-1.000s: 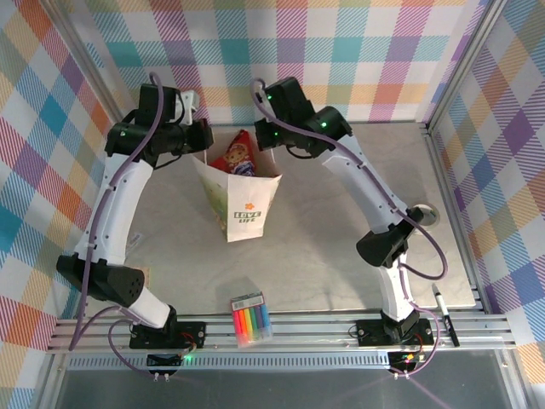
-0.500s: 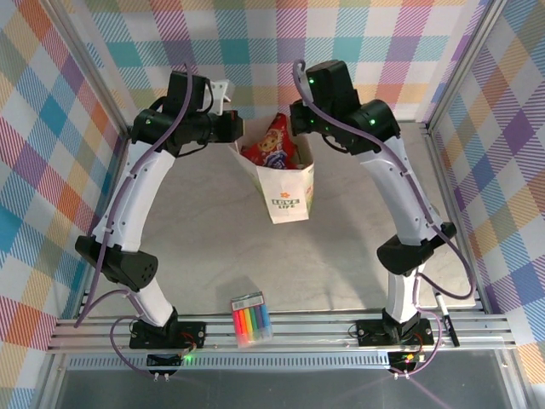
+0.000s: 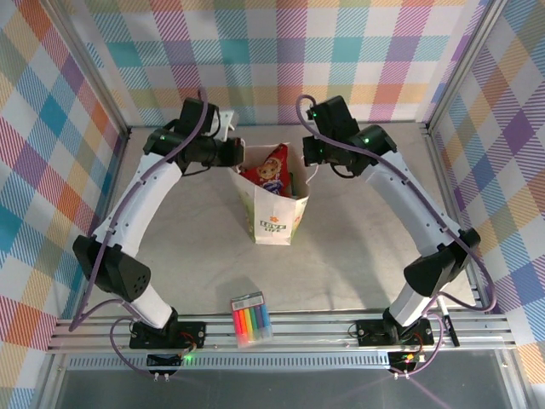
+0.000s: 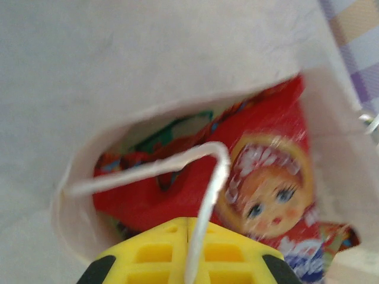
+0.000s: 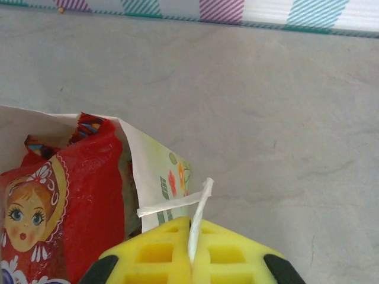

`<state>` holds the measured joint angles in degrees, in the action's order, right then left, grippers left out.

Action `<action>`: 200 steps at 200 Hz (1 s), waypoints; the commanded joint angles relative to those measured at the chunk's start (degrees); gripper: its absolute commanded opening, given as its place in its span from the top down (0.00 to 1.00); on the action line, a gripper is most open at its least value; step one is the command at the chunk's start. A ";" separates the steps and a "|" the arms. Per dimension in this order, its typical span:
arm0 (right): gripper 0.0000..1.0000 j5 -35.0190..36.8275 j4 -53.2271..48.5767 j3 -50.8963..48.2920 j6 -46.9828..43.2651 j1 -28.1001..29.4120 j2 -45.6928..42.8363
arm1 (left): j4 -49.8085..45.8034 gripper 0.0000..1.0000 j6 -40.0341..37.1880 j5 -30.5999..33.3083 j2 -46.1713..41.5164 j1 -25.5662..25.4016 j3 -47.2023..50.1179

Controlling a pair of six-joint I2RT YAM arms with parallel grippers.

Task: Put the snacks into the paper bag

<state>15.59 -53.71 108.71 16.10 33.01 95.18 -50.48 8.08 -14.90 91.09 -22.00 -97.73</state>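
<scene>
Arms are lowering the paper bag (image 3: pixel 274 220), left pincer (image 3: pixel 231 153) and right pincer (image 3: pixel 308 158) each clamping 1 handle (image 4: pixel 208 177), red packet (image 3: pixel 267 169) poking out, so packing's looking done.

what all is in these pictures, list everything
paper bag: one, white with flower print, mid-table between the two arms
snack packet: one, red with a doll face, sticking out of the bag's top
marker pack: one, clear with rainbow colours, near edge between the arm bases
pen: one, black, near right corner by the right arm's base
table: one, grey
walls: plaid, many colours, around the table
left tool: one, yellow, shut on a white handle of the bag
right tool: one, yellow, shut on the other handle
</scene>
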 commanded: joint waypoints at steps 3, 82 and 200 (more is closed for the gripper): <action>1.00 -1.92 3.97 2.95 2.49 -0.50 -2.77 | 3.22 0.92 0.44 1.31 -5.14 -0.41 -0.71; 0.53 4.79 0.77 4.34 3.39 -0.50 -6.76 | 2.06 0.92 0.36 4.01 -8.11 -0.39 -2.64; 0.78 -5.30 -0.18 10.03 3.05 10.64 -5.64 | 2.14 0.93 0.10 4.57 -8.06 -0.33 -1.26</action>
<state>14.06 -54.87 116.55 19.27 40.95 84.12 -49.45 8.10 -10.83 83.90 -22.00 -98.83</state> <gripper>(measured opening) 0.210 0.077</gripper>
